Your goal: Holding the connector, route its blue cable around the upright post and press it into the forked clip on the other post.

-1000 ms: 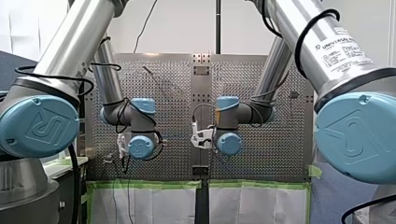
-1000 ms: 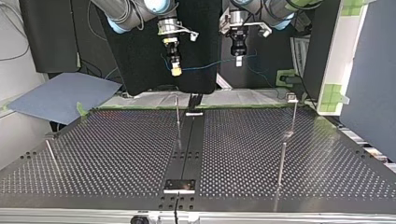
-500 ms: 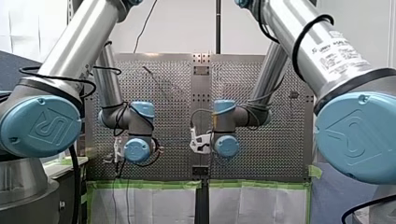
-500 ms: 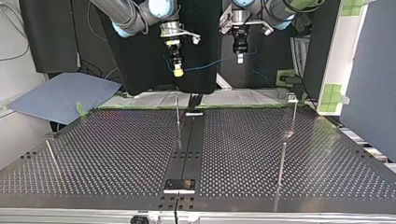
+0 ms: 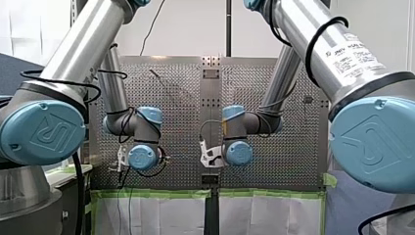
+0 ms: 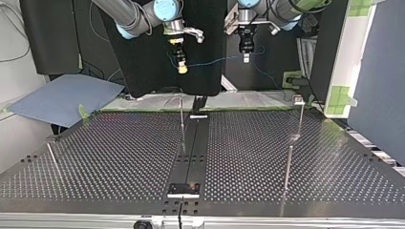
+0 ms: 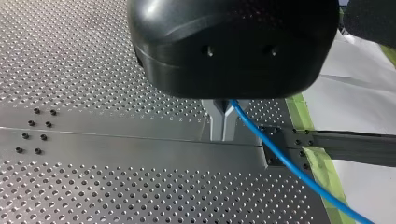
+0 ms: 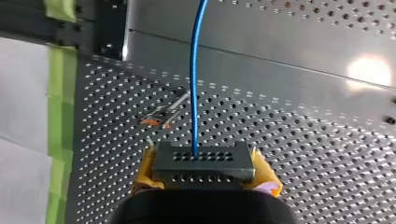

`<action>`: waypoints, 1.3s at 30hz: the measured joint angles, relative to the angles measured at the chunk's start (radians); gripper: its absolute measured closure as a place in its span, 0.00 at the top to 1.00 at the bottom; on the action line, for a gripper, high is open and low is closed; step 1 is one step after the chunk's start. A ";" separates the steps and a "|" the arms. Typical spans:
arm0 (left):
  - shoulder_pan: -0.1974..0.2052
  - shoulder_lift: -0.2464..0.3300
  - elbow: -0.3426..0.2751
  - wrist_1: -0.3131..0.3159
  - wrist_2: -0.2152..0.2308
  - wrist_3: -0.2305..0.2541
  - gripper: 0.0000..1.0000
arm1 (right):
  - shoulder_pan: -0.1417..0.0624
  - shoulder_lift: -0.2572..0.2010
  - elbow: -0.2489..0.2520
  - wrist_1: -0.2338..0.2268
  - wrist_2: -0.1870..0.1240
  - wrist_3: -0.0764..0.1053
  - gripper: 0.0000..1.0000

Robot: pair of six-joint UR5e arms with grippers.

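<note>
**Front view.** My left arm (image 5: 73, 54) enters from the upper left of the frame and my right arm (image 5: 337, 54) from the upper right. Both wrists hang at lower centre, before the perforated table (image 5: 181, 93). A strip of green tape (image 5: 156, 193) runs along the table's lower edge.

**Top view.** My right claw (image 6: 182, 69), yellow at the tip, hangs in the upper part of the frame, left of centre. My left claw (image 6: 246, 58) hangs right of centre at about the same height. The blue cable (image 6: 215, 61) spans the gap between the two claws with a slight sag. Below it, at mid-frame, stands the upright post (image 6: 181, 117). The second post (image 6: 300, 119), with the clip (image 6: 298, 100) at its top, stands toward the right edge. The cable touches neither post and is not in the clip.

**Left wrist view.** The metal fingers (image 7: 215, 123) of my left claw are together, pinching the cable. The cable leaves them and runs off to one side over the table's edge.

**Right wrist view.** The yellow pads (image 8: 261, 175) of my right claw are clamped on the connector (image 8: 203, 163), a dark block with rows of small holes. The cable leaves the connector's face and runs straight ahead of the claw, above the table.
</note>
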 joint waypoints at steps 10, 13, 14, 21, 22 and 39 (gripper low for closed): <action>0.004 0.049 0.013 -0.014 -0.001 -0.063 0.03 | 0.008 -0.035 -0.022 0.001 0.019 0.053 0.00; 0.011 0.082 0.014 -0.043 -0.011 -0.093 0.03 | 0.008 -0.062 -0.025 0.002 0.011 0.078 0.00; 0.013 0.092 0.015 -0.053 -0.017 -0.099 0.03 | 0.007 -0.071 -0.026 0.004 0.008 0.085 0.00; 0.035 0.165 0.052 -0.126 -0.082 -0.089 0.03 | 0.003 -0.138 -0.070 0.052 -0.022 0.101 0.00; 0.039 0.177 0.062 -0.137 -0.093 -0.086 0.03 | 0.003 -0.149 -0.080 0.062 -0.026 0.101 0.00; 0.087 0.345 0.230 -0.306 -0.222 -0.082 0.03 | -0.006 -0.289 -0.238 0.220 -0.077 0.105 0.00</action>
